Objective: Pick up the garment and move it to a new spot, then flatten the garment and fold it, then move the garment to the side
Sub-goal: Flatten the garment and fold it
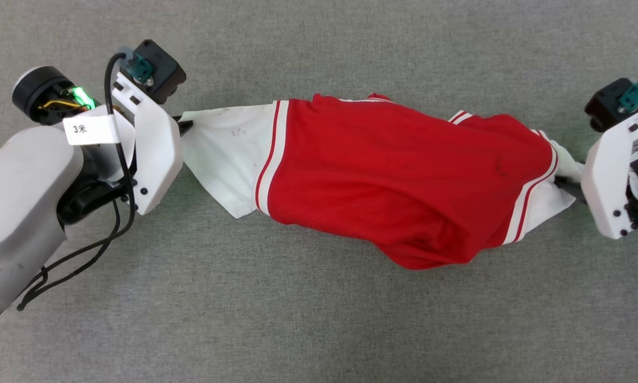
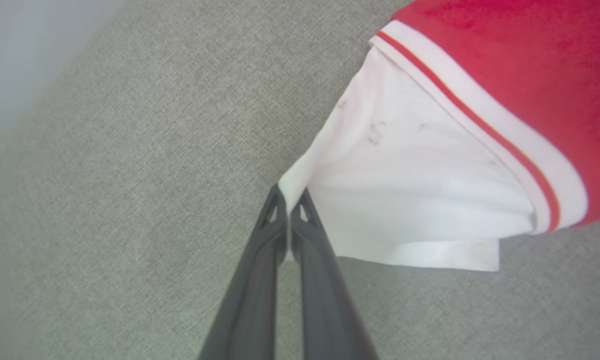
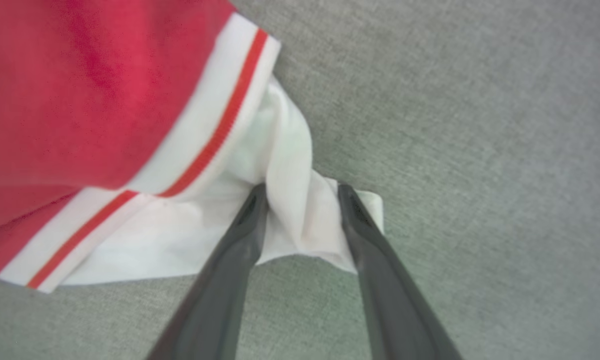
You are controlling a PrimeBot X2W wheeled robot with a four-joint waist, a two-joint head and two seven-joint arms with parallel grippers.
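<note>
The shirt is strung out crosswise over the grey mat, red body in the middle. One white sleeve points to 9 o'clock and the other to 3 o'clock. The body is bunched and sags toward 5 o'clock, so it is far from flat. I judge I am at the spreading step, with folding not yet begun.

My left gripper is pinched tight on the very tip of the 9 o'clock sleeve, fingers together with only the cloth's edge between them. My right gripper is partly open: its two fingers stand apart on either side of a bunched fold of the 3 o'clock sleeve. The cloth touches both inner faces, but I cannot call it a firm grip.

Next I would need that right hand clamped securely, then an even pull outward to draw the body smooth.
</note>
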